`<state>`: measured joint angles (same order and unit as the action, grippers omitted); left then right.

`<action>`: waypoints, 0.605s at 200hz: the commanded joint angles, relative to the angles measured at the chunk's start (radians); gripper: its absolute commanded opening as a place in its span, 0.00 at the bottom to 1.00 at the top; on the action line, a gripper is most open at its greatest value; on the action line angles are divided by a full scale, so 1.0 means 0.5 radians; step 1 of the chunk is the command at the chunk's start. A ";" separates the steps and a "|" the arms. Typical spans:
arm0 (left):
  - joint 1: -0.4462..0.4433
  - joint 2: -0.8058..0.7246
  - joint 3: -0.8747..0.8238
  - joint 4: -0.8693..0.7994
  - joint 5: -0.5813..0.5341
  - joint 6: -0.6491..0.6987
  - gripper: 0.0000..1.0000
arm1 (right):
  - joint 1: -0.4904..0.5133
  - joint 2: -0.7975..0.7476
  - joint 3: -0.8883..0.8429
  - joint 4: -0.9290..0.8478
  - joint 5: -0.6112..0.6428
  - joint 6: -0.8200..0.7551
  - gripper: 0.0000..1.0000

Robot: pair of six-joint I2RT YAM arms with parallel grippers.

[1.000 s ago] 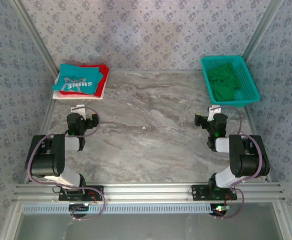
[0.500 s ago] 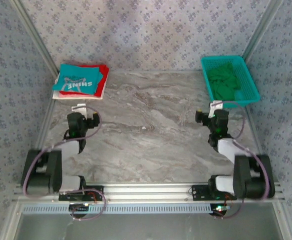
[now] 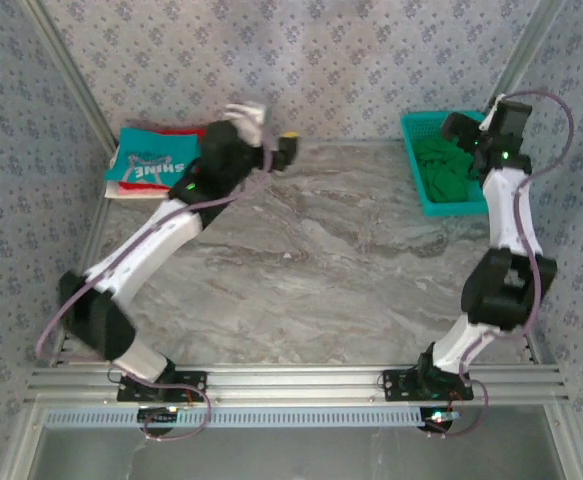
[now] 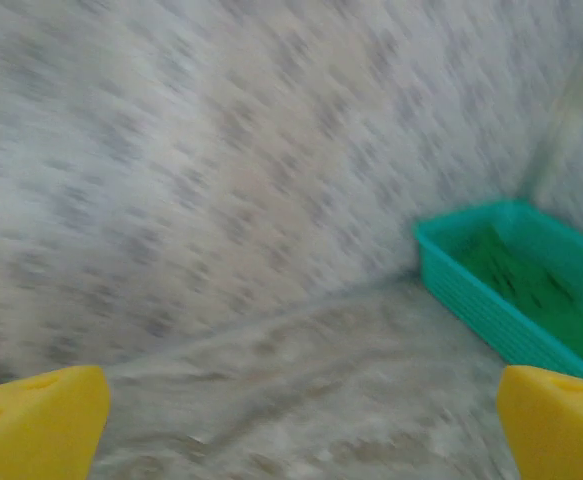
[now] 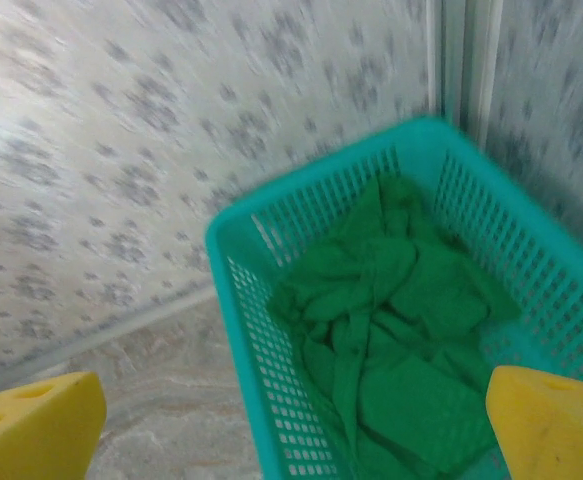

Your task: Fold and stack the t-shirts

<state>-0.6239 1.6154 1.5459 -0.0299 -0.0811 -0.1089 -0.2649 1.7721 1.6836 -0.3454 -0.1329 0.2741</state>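
Top external view is showing us the crumpled green t-shirt [image 3: 446, 170] lying in the teal mesh basket [image 3: 416, 125], far right. We are holding our right gripper [image 5: 291, 425] above it, yellow fingers [image 5: 31, 430] wide apart and empty. Our left gripper [image 4: 296, 425], equally spread, is hovering beside the folded teal SHINE t-shirt [image 3: 156, 160], which is topping the red t-shirt [image 3: 203, 140], far left.

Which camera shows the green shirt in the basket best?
Right wrist view: the green shirt lies in the basket close up, creases clear. Top view shows it small and distant; left wrist view, a blurred green strip.
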 commanded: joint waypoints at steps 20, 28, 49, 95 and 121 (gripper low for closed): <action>-0.219 0.721 0.762 -0.656 0.322 0.047 0.98 | -0.057 0.713 0.721 -0.796 -0.108 0.098 1.00; -0.249 0.847 0.904 -0.700 0.395 0.034 0.98 | -0.047 0.810 0.803 -0.844 -0.088 0.095 1.00; -0.320 1.104 1.111 -0.708 0.471 0.023 0.98 | -0.048 1.023 0.948 -0.831 -0.040 0.139 1.00; -0.364 1.462 1.374 -0.637 0.660 -0.107 0.99 | 0.030 1.419 1.334 -0.969 0.008 0.142 1.00; -0.392 1.510 1.384 -0.591 0.668 -0.150 0.99 | 0.064 1.542 1.436 -0.942 0.017 0.158 0.96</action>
<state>-0.8082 2.3604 2.1857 -0.3447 0.2070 -0.1448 -0.2501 2.4924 2.3394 -0.7795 -0.1383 0.3264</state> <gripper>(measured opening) 0.988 0.982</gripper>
